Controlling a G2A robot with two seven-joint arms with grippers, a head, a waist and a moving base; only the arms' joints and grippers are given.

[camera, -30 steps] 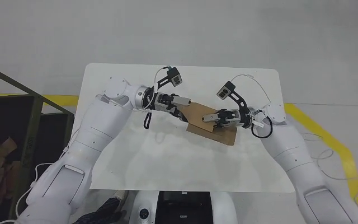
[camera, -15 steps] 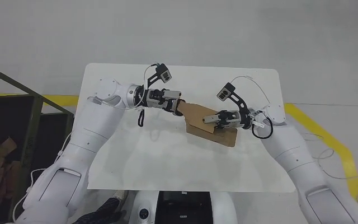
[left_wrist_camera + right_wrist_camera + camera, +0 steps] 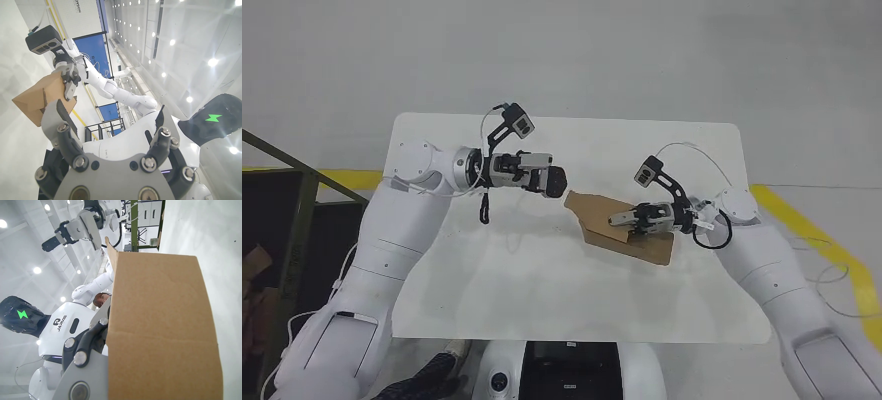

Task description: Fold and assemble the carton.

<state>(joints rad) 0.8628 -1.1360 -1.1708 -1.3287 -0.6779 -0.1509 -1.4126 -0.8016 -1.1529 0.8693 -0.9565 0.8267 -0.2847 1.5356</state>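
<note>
The carton (image 3: 627,228) is a partly folded brown cardboard box held up above the middle of the white table (image 3: 492,290), slightly right of centre. My right gripper (image 3: 626,218) is shut on the carton's right half, well above the table. From the right wrist, the cardboard (image 3: 162,323) covers one finger, and the other finger (image 3: 102,313) presses its edge. My left gripper (image 3: 553,181) is open, just left of the carton's far-left corner and apart from it. In the left wrist view its fingers (image 3: 56,109) stand wide apart with nothing between them, and the carton (image 3: 34,98) hangs beyond them.
Bare table surface stretches to the left and front of the carton. A dark metal rack (image 3: 282,210) stands on the floor off the table's left edge. Yellow floor tape (image 3: 802,225) runs past the right side.
My left gripper has come off the carton's left edge and drawn back to the left, now open. The carton has settled lower and a little rightward, still held in the right gripper.
</note>
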